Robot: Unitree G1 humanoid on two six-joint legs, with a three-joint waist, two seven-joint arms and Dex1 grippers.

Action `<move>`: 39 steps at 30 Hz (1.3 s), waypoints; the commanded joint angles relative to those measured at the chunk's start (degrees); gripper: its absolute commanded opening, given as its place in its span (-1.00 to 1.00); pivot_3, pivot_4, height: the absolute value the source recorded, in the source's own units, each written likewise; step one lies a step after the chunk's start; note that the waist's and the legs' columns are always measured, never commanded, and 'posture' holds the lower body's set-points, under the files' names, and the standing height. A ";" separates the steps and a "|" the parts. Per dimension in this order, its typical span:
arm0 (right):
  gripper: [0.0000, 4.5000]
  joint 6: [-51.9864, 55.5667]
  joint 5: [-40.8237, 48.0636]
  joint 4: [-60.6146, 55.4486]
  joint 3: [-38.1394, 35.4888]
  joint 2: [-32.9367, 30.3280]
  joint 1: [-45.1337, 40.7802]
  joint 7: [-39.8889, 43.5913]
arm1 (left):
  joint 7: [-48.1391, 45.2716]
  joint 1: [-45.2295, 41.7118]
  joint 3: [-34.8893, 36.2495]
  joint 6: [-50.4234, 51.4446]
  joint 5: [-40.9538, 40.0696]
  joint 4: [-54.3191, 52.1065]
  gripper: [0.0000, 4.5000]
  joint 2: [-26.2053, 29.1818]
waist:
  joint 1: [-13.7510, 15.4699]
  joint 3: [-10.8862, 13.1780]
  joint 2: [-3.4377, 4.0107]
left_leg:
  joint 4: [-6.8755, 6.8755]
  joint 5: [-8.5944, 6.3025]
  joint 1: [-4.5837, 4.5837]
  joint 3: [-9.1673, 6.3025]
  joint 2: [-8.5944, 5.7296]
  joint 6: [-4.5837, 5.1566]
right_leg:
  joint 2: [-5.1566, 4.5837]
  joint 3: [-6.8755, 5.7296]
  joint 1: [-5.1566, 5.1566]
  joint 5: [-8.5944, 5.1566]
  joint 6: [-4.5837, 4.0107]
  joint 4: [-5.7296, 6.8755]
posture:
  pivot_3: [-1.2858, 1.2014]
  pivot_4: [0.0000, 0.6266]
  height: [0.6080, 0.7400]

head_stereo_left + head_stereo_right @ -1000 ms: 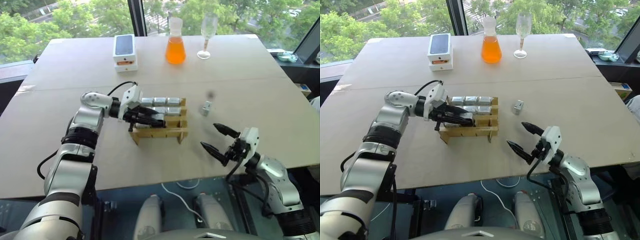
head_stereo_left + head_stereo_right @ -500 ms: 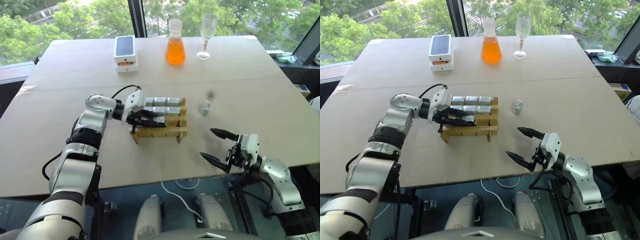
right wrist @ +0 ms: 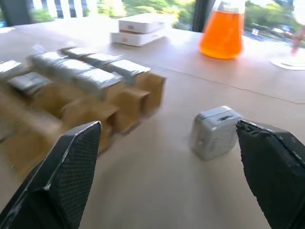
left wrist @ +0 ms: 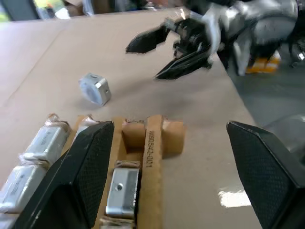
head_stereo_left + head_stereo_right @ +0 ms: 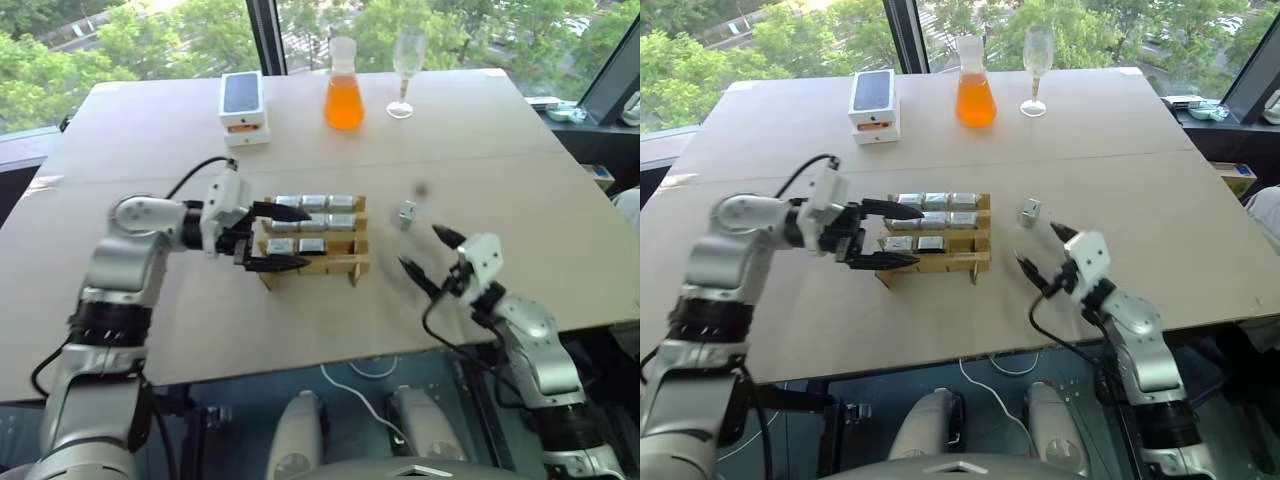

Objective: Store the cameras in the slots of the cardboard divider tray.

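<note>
The cardboard divider tray lies mid-table with several silver cameras sitting in its slots. My left gripper is open at the tray's left end, one finger over the back row and one along the front edge, nothing between them. In the left wrist view a camera rests in a slot just ahead of the left gripper. One loose camera lies on the table right of the tray. My right gripper is open and empty just short of the loose camera.
At the table's far side stand a white phone box, a flask of orange liquid and a wine glass. The table's front edge runs close below my right gripper.
My left gripper has opened and drawn back to the left over the tray, leaving a camera in a slot. The right gripper has moved forward toward the loose camera.
</note>
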 commanded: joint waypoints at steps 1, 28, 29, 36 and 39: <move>1.00 6.03 -4.34 -1.60 0.26 2.95 -3.11 -9.25 | 4.00 3.89 3.98 3.37 0.38 -8.15 0.72 5.18 | 0.28 0.01 0.02 | 0.00 0.00 0.00 -0.01 -0.01 0.00 | -0.02 -0.01 0.01 -0.01 -0.01 -0.01 | 0.03 -0.52 1.00; 1.00 10.29 -7.05 16.14 -2.19 13.82 -15.64 -22.55 | 32.10 19.45 12.98 16.39 -7.63 -29.36 0.72 1.98 | -0.05 0.04 0.02 | -0.16 -0.01 -0.02 0.29 -0.09 -0.01 | -0.19 0.15 -0.04 0.01 0.00 -0.23 | 0.03 -0.52 1.00; 0.89 9.35 -7.62 17.09 -1.96 13.37 -16.11 -22.49 | 32.13 19.35 12.82 16.88 -8.25 -29.27 0.77 1.99 | -0.06 0.04 0.03 | -0.16 -0.01 -0.02 0.29 -0.09 -0.01 | -0.19 0.15 -0.05 0.00 0.00 -0.23 | 0.03 -0.52 1.00; -0.33 5.57 -9.17 19.72 -2.62 11.84 -17.37 -23.11 | 31.14 20.50 12.38 17.33 -9.41 -29.21 0.79 2.84 | -0.08 0.04 0.03 | -0.21 -0.01 -0.02 0.29 -0.10 -0.01 | -0.18 0.15 -0.07 0.00 0.00 -0.24 | 0.03 -0.52 1.00; -0.61 3.51 -10.14 20.47 -2.14 10.72 -17.61 -22.68 | 31.16 21.07 12.57 17.39 -9.96 -29.44 0.79 2.80 | -0.08 0.04 0.03 | -0.28 -0.01 -0.02 0.31 -0.09 -0.01 | -0.18 0.16 -0.08 0.00 0.00 -0.30 | 0.03 -0.52 1.00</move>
